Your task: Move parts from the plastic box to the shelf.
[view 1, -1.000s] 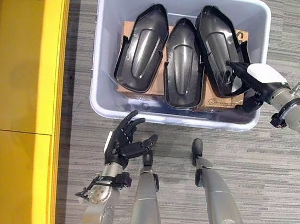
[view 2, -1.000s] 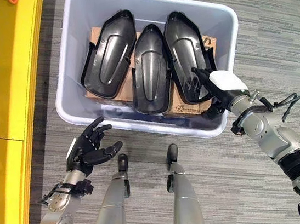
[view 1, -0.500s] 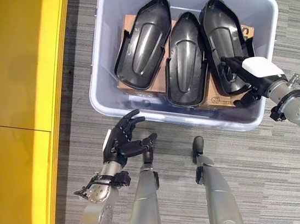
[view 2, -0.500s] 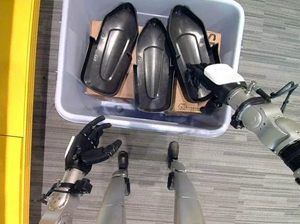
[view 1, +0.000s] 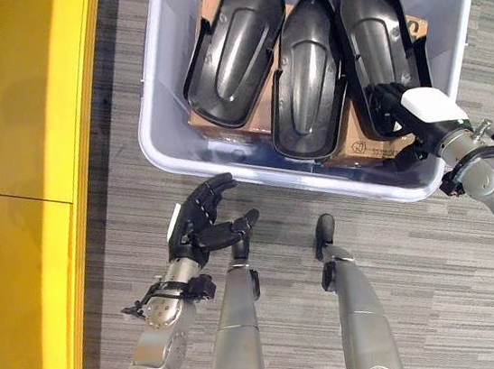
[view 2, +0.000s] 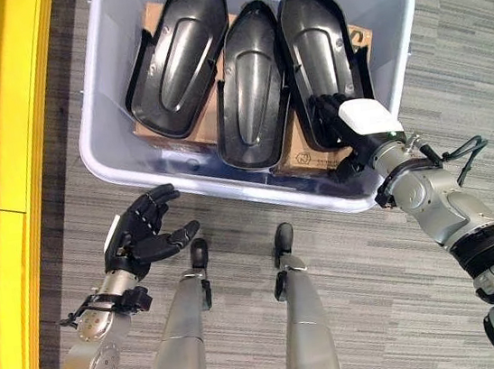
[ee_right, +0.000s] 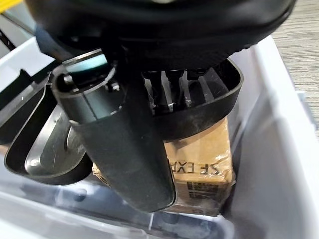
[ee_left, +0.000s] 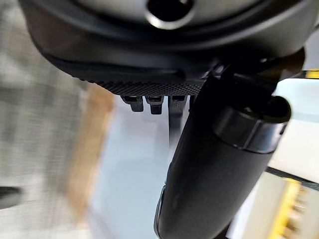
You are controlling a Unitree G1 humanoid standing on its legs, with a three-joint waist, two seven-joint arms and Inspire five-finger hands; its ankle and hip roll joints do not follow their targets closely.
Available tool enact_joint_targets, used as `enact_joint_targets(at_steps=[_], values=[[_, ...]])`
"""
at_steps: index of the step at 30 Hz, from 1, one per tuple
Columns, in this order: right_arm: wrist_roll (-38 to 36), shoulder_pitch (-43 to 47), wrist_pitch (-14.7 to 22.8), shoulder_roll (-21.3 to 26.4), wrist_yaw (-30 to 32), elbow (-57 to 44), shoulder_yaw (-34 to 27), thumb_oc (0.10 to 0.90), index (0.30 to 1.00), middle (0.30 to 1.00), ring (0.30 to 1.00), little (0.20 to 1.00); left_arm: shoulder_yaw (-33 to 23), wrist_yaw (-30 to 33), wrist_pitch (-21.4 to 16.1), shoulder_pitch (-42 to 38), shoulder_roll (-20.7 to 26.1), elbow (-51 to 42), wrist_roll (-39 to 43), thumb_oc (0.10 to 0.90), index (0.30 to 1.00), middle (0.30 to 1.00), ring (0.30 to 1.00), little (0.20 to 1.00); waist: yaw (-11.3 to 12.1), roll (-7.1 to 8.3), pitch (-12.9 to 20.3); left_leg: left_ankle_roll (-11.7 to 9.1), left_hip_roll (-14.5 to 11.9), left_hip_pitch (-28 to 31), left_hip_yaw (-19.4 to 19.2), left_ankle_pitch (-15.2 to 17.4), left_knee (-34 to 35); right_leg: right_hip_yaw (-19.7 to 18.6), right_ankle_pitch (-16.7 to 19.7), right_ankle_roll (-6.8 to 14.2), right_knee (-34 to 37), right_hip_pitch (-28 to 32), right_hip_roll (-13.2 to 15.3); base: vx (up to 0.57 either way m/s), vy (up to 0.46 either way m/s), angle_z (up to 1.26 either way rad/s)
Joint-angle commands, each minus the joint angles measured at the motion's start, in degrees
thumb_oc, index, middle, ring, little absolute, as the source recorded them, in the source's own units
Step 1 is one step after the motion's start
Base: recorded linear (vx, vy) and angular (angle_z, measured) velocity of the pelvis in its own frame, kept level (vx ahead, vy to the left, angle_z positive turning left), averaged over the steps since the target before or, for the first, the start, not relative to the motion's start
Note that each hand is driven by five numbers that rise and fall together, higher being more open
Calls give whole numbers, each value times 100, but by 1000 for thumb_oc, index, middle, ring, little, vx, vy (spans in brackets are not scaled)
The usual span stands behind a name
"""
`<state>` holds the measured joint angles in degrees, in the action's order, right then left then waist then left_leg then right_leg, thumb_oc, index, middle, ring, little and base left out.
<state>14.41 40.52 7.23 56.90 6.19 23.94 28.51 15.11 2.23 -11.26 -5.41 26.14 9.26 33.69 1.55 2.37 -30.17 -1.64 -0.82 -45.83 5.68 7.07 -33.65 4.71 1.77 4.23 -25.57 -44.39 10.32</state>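
A pale plastic box (view 1: 152, 115) on the carpet holds three black moulded parts lying side by side on cardboard cartons (ee_right: 204, 159): a left part (view 1: 233, 45), a middle part (view 1: 306, 77) and a right part (view 1: 373, 31). My right hand (view 1: 426, 108) is at the near end of the right part. In the right wrist view its fingers (ee_right: 169, 87) hook over that part's rim (ee_right: 212, 112) and the thumb (ee_right: 124, 149) sits against the outside. My left hand (view 1: 197, 232) hovers over the carpet in front of the box, fingers relaxed, holding nothing.
A yellow shelf (view 1: 22, 132) runs along the left side, a strip of grey carpet (view 1: 116, 92) between it and the box. The box's near wall (view 1: 254, 167) stands between my left hand and the parts.
The camera has shifted, so the box sits higher in view. My right hand has come down a little at the right part's near end. The left hand has barely moved.
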Motion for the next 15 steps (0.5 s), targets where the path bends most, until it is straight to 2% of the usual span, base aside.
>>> enact_joint_targets(at_steps=[1,2,6,7,8,9,15], values=[[-66,283,-39,113,-52,345,249,900,1000,1000,1000,1000,-60,34,-302,345,85,-611,144,900,1000,1000,1000,1000,122,-176,38,-105,-155,-136,-123,248,-259,-102,-916,77,-719,3,63,56,2,-1],[-56,316,-57,76,-36,445,293,900,1000,1000,1000,1000,-50,51,-313,344,89,-636,138,900,1000,1000,1000,1000,143,-196,41,-112,-164,-145,-113,471,-426,-138,-1128,92,-925,-37,58,44,10,0],[-58,406,-104,-21,29,755,387,900,1000,1000,1000,1000,-42,105,-341,306,106,-703,152,900,1000,1000,1000,1000,135,-253,38,-81,-111,-483,-91,652,-904,-213,-1312,57,-1436,-376,112,13,3,0],[-60,438,-108,-38,35,832,421,810,874,874,874,874,-40,124,-345,290,102,-695,157,900,1000,1000,1000,1000,133,-268,39,-76,-90,-533,-89,683,-974,-229,-1354,47,-1527,-437,134,-21,16,3],[-62,449,-120,-43,23,865,446,641,638,638,638,638,-44,143,-347,282,107,-703,161,900,1000,1000,1000,1000,133,-275,38,-69,-81,-572,-93,701,-1030,-239,-1371,39,-1586,-483,137,-23,15,5],[-50,462,-111,-72,22,946,513,400,300,300,300,300,-41,156,-348,255,98,-689,183,900,1000,1000,1000,1000,138,-285,39,-63,-68,-616,-84,714,-1079,-254,-1383,37,-1622,-521,140,-31,14,5],[208,433,-128,-4,-59,920,722,400,300,300,300,300,-27,179,-351,233,108,-621,151,900,1000,1000,1000,1000,135,-300,38,-19,-43,-683,-96,741,-1171,-249,-1404,31,-1734,-615,187,-4,2,1]])
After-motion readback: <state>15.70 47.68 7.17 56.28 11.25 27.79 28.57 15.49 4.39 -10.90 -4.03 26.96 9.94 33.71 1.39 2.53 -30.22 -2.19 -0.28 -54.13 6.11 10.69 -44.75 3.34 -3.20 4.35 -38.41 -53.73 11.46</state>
